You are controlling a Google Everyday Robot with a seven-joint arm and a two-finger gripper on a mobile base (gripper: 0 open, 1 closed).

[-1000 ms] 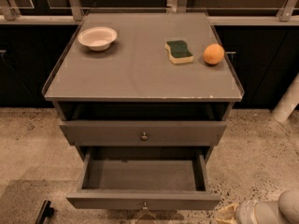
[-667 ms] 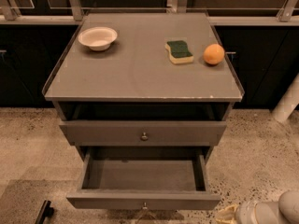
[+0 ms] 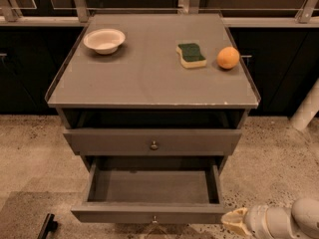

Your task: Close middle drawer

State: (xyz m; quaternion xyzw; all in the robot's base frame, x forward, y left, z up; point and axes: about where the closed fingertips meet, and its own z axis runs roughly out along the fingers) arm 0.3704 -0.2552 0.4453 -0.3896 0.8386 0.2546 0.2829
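The middle drawer (image 3: 149, 214) of the grey cabinet is pulled far out. Its low front panel has a small round knob (image 3: 154, 218) at centre, and its plain grey inside (image 3: 152, 185) holds nothing. Above it, the upper drawer (image 3: 152, 142) with a like knob stands slightly out from the cabinet. My gripper (image 3: 238, 222) is at the bottom right, with a cream tip on a white arm (image 3: 284, 220). It sits just right of the open drawer's front right corner, pointing left toward it. I cannot tell whether it touches the panel.
On the cabinet top (image 3: 144, 78) are a white bowl (image 3: 104, 40) at back left, a green and yellow sponge (image 3: 191, 55), and an orange (image 3: 228, 57) at back right. A white post (image 3: 306, 108) stands at right. A dark object (image 3: 47, 225) lies on the speckled floor at lower left.
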